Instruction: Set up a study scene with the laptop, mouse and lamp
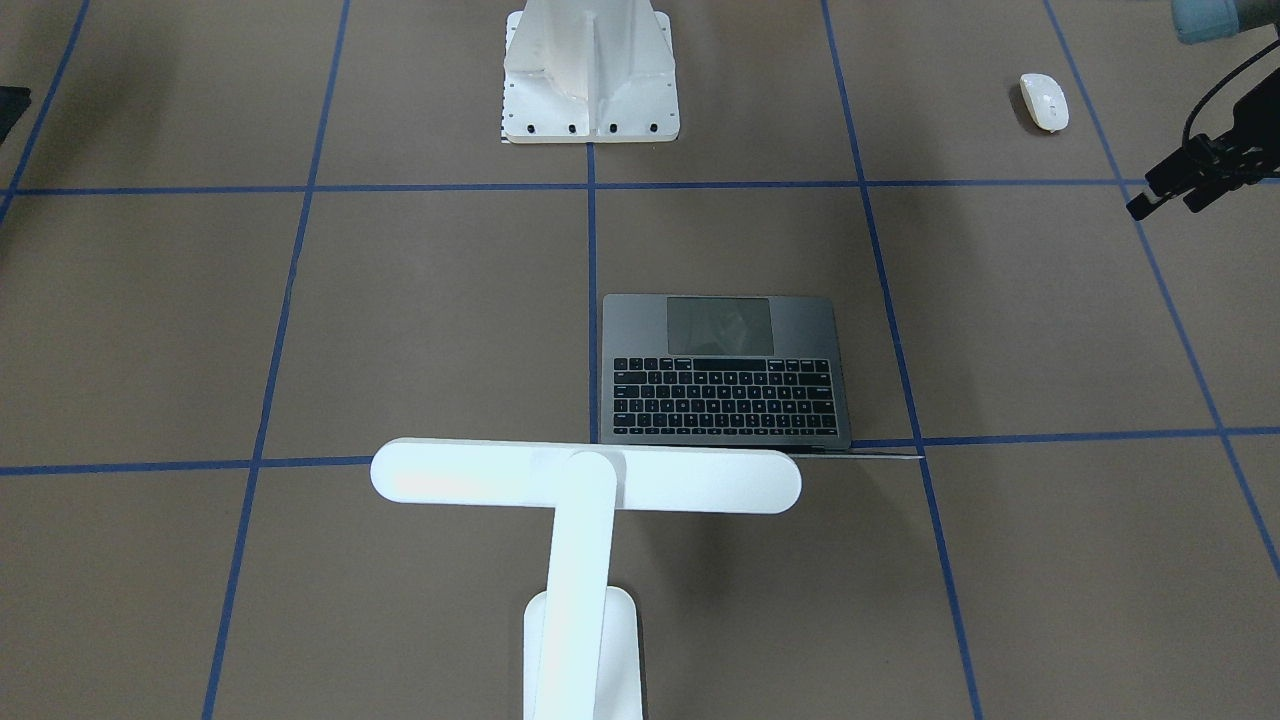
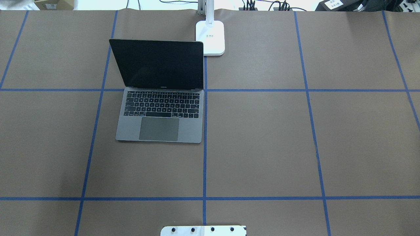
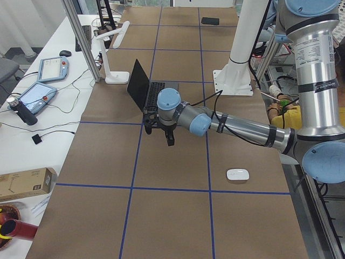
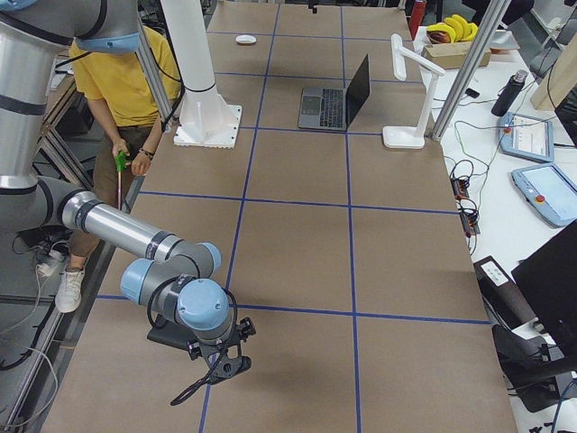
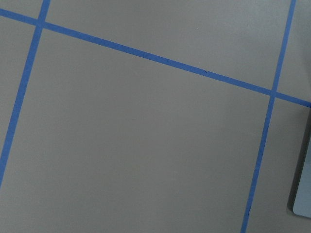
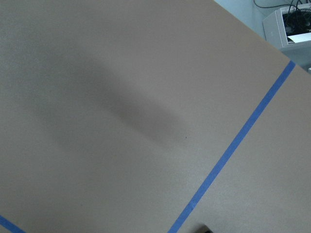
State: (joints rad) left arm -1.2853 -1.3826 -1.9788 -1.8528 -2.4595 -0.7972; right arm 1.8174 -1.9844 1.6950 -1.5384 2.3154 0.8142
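left pincer (image 1: 1165, 205): hangs above the table (image 2: 262, 147) towards the robot's left end, fingers downward. In the front-facing view two dark tips stand apart with nothing between them, so it reads as wide and empty.
mouse (image 1: 1044, 101): lies flat on the brown paper, near the left pincer but not touching it. In the left side view it sits closer to the robot's edge and closer to the table's end than the pincer does.
laptop (image 2: 160, 114): lid up, screen dark, trackpad toward the robot, just left of the centre tape line. It lies on the other side of the left pincer from the mouse, towards mid-table. A grey corner of it shows at the right edge of the left wrist view.
lamp (image 2: 210, 37): base at the table's far edge, just beside the right rear corner of the laptop lid. Its arm is upright and its bar head level above. It is well apart from both pincers.
right pincer (image 4: 221, 365): low over the table's right end, well apart from laptop, mouse and lamp. Only the right side view shows it properly, so I cannot tell whether it is wide or narrow.
table: covered in brown paper with a blue tape grid.
pedestal (image 1: 590, 80): white, ribbed, bolted down at the robot's edge, mid-table.
operator (image 4: 117, 72): in a yellow shirt, standing behind the pedestal.
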